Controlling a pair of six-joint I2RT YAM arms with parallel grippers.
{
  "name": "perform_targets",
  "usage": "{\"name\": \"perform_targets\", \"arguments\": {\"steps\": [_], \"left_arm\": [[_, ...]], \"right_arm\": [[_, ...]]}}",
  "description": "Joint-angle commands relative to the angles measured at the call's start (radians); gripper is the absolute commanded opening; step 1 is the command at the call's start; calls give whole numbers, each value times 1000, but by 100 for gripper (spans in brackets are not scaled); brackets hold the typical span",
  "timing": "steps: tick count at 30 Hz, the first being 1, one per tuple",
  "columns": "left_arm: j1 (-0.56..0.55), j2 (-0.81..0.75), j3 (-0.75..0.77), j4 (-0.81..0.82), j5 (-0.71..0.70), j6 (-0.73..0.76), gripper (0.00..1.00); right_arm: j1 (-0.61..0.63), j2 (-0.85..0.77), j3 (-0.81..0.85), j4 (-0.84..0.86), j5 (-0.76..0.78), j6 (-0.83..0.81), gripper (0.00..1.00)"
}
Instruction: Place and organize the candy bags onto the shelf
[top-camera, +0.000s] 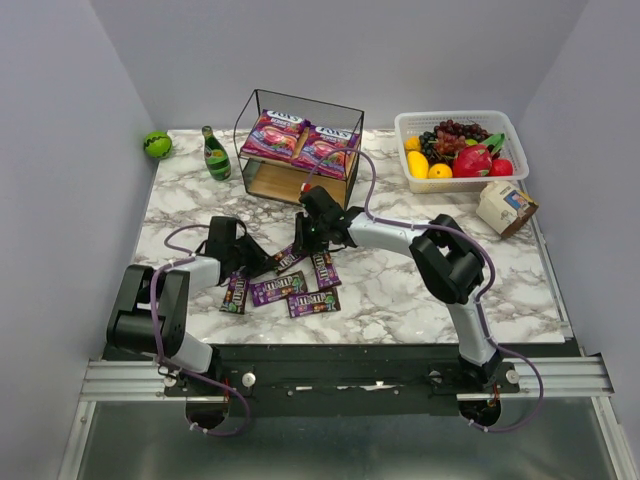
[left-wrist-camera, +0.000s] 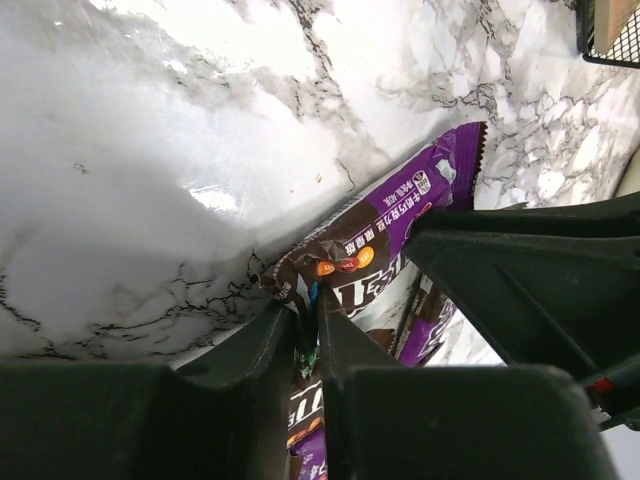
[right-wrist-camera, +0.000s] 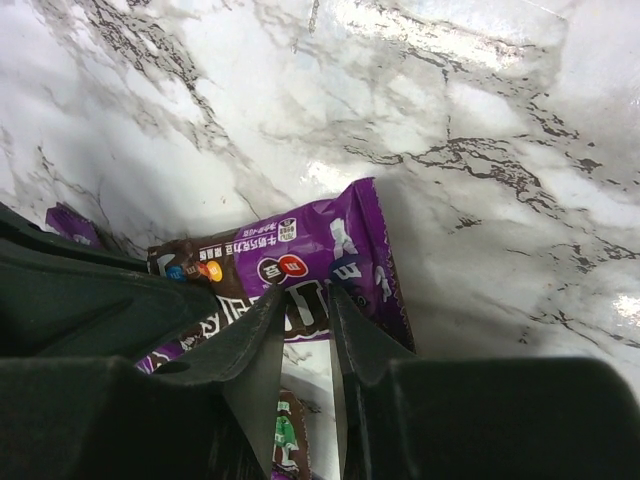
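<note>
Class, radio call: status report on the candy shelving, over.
Left end effector shut on M&M's packet end; right end effector shut on, apparently, same packet. FOX'S bags on shelf top. Four packets loose on table.

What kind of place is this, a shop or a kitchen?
Probably a robot test booth, not a real shop: plain grey walls box in a marble-look table, two arms are mounted on a rail, and a shelf holds candy bags.

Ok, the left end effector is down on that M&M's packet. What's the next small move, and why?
Probably lift the left end effector straight up a little. Its fingers pinch the crimped end of an M&M's packet lying on the table. A short lift would test the grip before heading for the shelf.
</note>
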Motion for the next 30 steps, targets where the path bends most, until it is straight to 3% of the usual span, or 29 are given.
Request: {"name": "perform_targets", "arguments": {"steps": [1, 4, 18, 30], "left_arm": [[3, 20, -28, 26, 5, -28, 15], [15, -15, -25, 9, -4, -30, 0], [114, -158, 92, -35, 36, -76, 0], [137, 46, 234, 262, 19, -289, 0]], "right_arm": [[3, 40, -14, -93, 50, 19, 32], [3, -3, -31, -97, 71, 19, 32], [5, -396, -115, -127, 203, -15, 36], [2, -715, -281, -222, 343, -3, 43]]}}
